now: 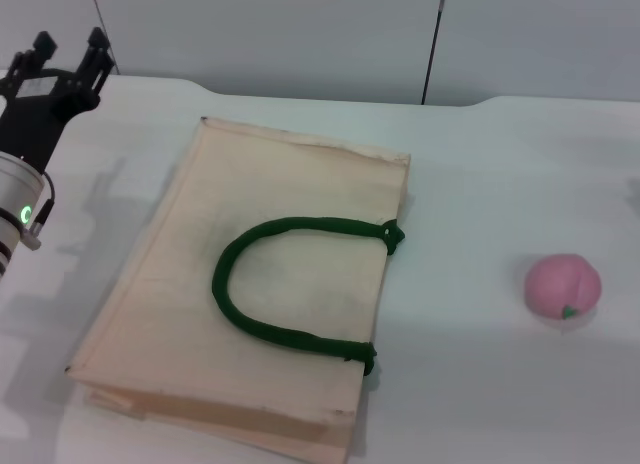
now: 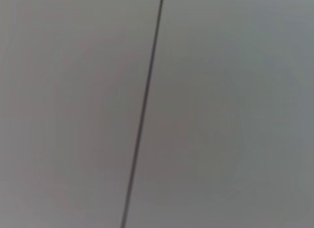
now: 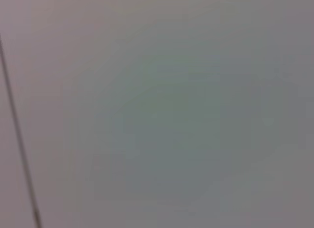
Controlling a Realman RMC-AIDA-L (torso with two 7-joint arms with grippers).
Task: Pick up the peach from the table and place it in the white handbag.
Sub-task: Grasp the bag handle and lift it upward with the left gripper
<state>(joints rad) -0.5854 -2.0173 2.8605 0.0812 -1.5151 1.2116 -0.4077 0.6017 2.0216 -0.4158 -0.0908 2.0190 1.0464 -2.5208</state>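
Note:
The white handbag (image 1: 250,304) lies flat in the middle of the table (image 1: 480,174), with a dark green rope handle (image 1: 290,284) looped across it. The pink peach (image 1: 563,288) sits on the table to the right of the bag, well apart from it, its green leaf toward the front. My left gripper (image 1: 68,46) is raised at the far left, above the table's back left corner; its two black fingers stand apart and hold nothing. My right gripper is out of view. Both wrist views show only a grey wall.
A grey wall with a dark vertical seam (image 1: 432,44) stands behind the table's rounded back edge. My left arm (image 1: 20,199) casts a shadow on the tabletop beside the bag.

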